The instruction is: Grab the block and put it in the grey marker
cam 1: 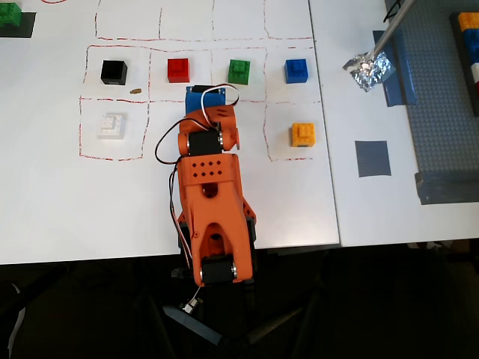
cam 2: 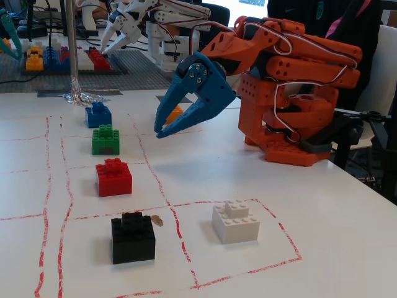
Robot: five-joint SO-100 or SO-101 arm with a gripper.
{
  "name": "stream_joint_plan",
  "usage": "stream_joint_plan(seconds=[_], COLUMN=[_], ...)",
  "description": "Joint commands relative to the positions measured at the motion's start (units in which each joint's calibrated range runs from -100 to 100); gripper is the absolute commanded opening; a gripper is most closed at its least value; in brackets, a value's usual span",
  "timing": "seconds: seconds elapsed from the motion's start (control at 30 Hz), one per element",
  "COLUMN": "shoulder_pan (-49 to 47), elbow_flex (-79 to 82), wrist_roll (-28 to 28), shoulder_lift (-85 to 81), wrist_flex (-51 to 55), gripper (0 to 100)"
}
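The green block [cam 1: 239, 71] [cam 2: 105, 140] sits on the white table in a row of coloured bricks, inside a red-lined square. The grey marker [cam 1: 372, 158] is a flat square patch far to the right in the overhead view, on the neighbouring table surface. My orange arm is folded low, and its blue gripper [cam 2: 158, 131] hangs above the table a little to the right of the block in the fixed view. The fingers stand slightly apart with nothing between them. From overhead only the gripper's [cam 1: 203, 93] blue back shows, just below and left of the block.
In the same row are a black brick [cam 1: 114, 72], a red brick [cam 1: 178, 69] and a blue brick [cam 1: 297, 70]. A white brick [cam 1: 111, 126] and an orange brick [cam 1: 303, 134] lie nearer. Crumpled foil [cam 1: 368, 71] and a grey baseplate [cam 1: 449, 97] are at the right.
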Motion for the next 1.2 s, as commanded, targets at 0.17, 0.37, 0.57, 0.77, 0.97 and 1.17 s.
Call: stream_joint_plan(seconds=[0.17,0.37,0.57,0.77,0.97,1.17], shoulder_pan=[-1.41,-1.85,-4.23,-3.08,0.18,1.86], elbow_flex=[0.9,0.9,-2.27,-13.33,-28.2,-48.24], wrist_roll=[1.03,1.47,4.84,7.08,8.16,7.91], shoulder_lift=[-0.86,-0.86,5.52,21.37,37.23,53.43], wrist_flex=[-0.26,-0.26,-0.26,-0.26,3.58,13.7], gripper=[0,0,0,0,0,1])
